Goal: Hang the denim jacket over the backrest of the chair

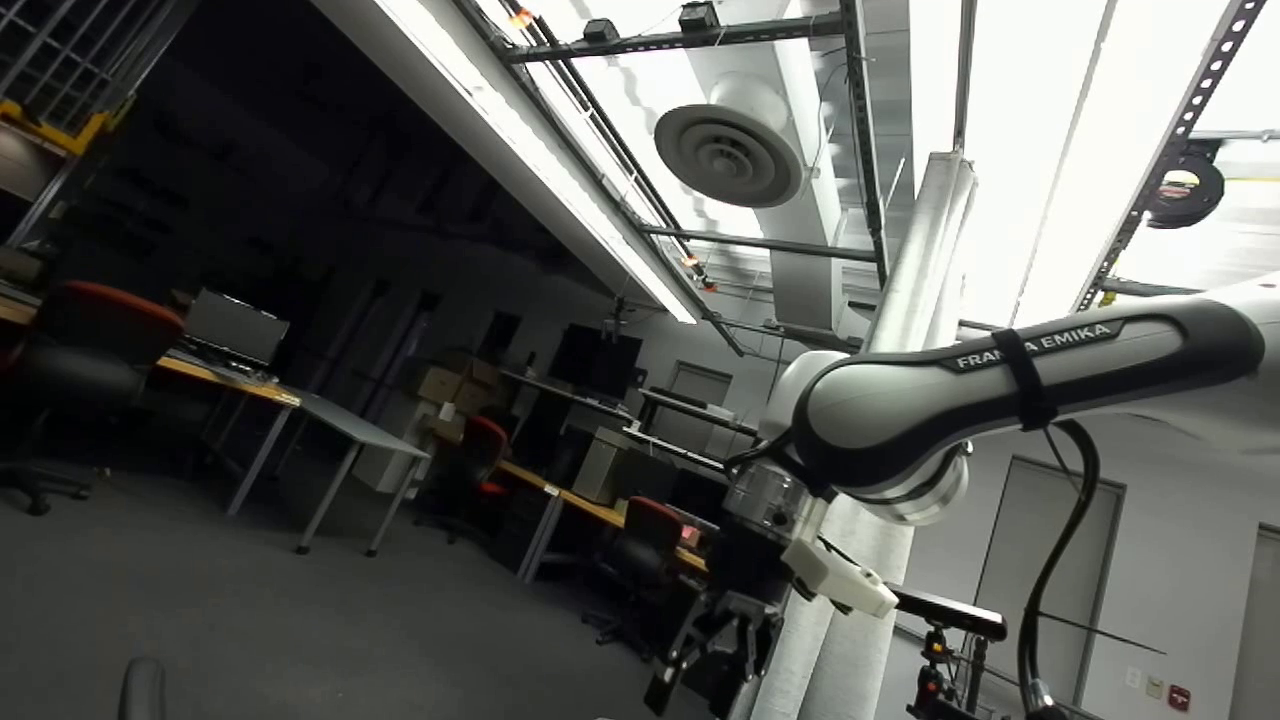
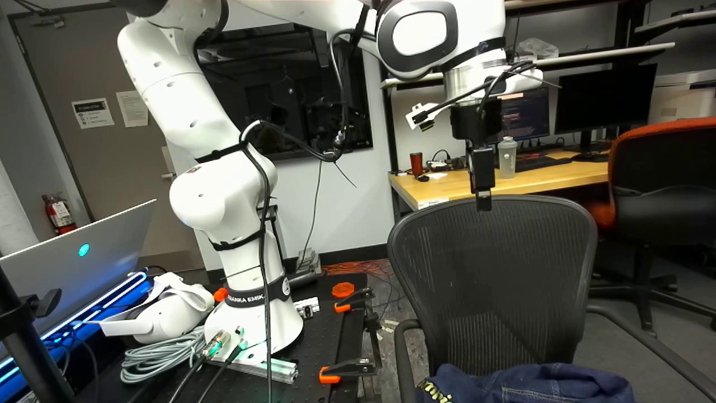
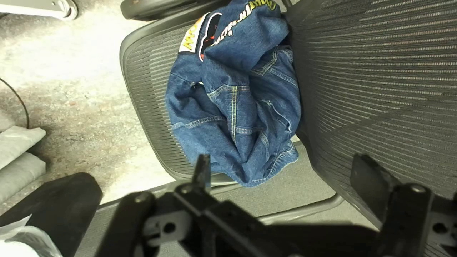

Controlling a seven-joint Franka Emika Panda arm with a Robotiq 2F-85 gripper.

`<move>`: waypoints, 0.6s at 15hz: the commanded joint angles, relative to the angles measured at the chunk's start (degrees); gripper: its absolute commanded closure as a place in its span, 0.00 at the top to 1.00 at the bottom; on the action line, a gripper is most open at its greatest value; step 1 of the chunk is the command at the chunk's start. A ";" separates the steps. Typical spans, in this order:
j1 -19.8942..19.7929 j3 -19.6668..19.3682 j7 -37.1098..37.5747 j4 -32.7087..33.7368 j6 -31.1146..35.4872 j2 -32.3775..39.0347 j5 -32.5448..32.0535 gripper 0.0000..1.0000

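Note:
The denim jacket (image 3: 232,107) lies bunched on the chair seat (image 3: 146,82) in the wrist view, against the foot of the backrest (image 3: 375,89). It is blue with pale seams and yellow-and-white lettering. In an exterior view only its upper folds (image 2: 537,386) show at the bottom edge; the rest is cut off. The black mesh backrest (image 2: 492,280) stands upright there. My gripper (image 3: 282,167) is open and empty, its fingers wide apart, above the jacket and chair. In the exterior views it points down, in one with its tips (image 2: 484,201) overlapping the backrest's top edge (image 1: 705,690).
A wooden desk (image 2: 537,179) with a bottle (image 2: 507,158) and monitors stands behind the chair. An orange-backed chair (image 2: 665,184) is at the right. The chair's armrests (image 2: 405,358) flank the seat. The robot's black table (image 2: 330,336) with orange clamps stands beside the chair.

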 commanded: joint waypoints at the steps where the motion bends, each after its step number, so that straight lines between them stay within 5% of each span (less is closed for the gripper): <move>1: 0.65 0.18 0.38 -0.90 3.77 2.93 0.96 1.00; 9: 2.05 1.84 1.96 -2.48 17.66 15.63 -0.03 1.00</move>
